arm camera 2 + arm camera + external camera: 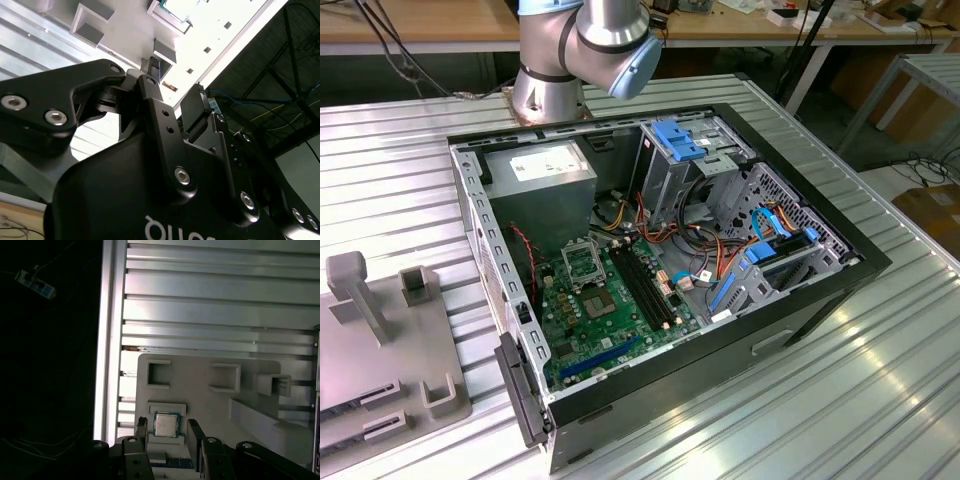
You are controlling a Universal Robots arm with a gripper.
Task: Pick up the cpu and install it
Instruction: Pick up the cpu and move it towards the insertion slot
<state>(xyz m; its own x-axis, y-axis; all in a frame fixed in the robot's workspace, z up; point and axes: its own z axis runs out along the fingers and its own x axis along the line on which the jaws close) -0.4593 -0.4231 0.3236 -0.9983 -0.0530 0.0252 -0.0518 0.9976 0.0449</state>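
The gripper (168,426), close under both wrist cameras, hangs with its fingers (141,427) spread apart, pinching nothing. The ribbed metal table (880,380) carries the open computer case (670,395), with the grey fixture plate (360,360) at the exterior view's left. The cpu (166,423) lies flat in a pocket of that plate, well below the spread fingers.

Small square cpu (166,424), silvery top up, seated flat in grey holder (200,402)
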